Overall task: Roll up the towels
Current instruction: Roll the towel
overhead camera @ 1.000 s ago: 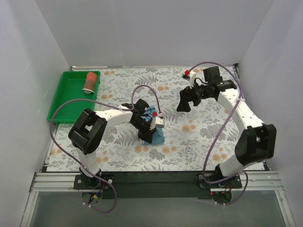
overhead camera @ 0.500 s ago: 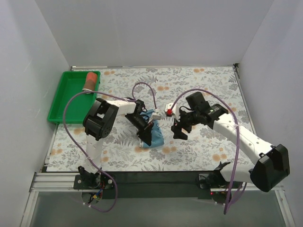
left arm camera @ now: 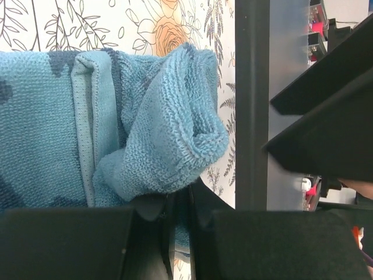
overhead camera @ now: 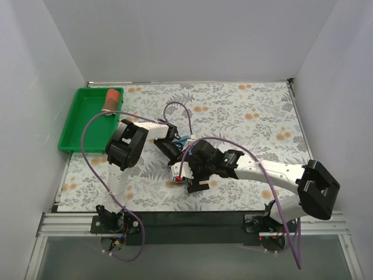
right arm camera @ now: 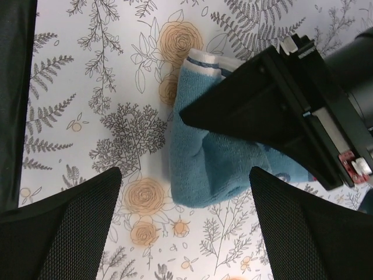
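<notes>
Blue towel (left arm camera: pixel 151 134) on floral tablecloth (right arm camera: pixel 87 87) — left gripper (left arm camera: pixel 180 204) pinches it, right gripper (right arm camera: pixel 185 175) gapes; white walls (overhead camera: pixel 186 41).

The blue towel (left arm camera: pixel 169 134) is looped terry cloth (flat-woven along its hem), the table cover (right arm camera: pixel 87 87) matt and printed, the fingers (right arm camera: pixel 64 227) of the right gripper (right arm camera: pixel 183 175) dimpled matt black.

No text, label, brand, number or sign is showing legibly in any view. The light blue towel (left arm camera: pixel 157 134) is carrying only dark printed shapes, and the tabletop (overhead camera: pixel 245 116) is showing only a flower-and-fern pattern, with no letters or figures.
</notes>
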`<state>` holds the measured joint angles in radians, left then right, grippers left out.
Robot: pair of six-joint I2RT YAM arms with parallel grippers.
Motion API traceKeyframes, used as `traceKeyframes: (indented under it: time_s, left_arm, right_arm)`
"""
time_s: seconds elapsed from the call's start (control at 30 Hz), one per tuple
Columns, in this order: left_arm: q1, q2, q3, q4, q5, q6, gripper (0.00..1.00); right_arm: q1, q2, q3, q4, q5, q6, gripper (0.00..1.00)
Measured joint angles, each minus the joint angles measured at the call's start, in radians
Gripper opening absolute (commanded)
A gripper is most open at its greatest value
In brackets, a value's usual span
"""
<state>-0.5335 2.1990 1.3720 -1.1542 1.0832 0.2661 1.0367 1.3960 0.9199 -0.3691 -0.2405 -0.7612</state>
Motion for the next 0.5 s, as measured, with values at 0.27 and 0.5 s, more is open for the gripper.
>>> traceKeyframes:
  time_s: [0.27,0.5]
  left_arm:
    - [0.002,0.004,0.006,-0.013,-0.004,0.0,0.05]
    - [0.003,0.004,0.004,-0.017,-0.007,0.0,0.06]
  right_arm:
    - [0.012,0.134,-0.006,0.127,0.051,-0.039,0.74]
    - [0.005,0.201,-0.05,0.196,0.061,-0.041,0.69]
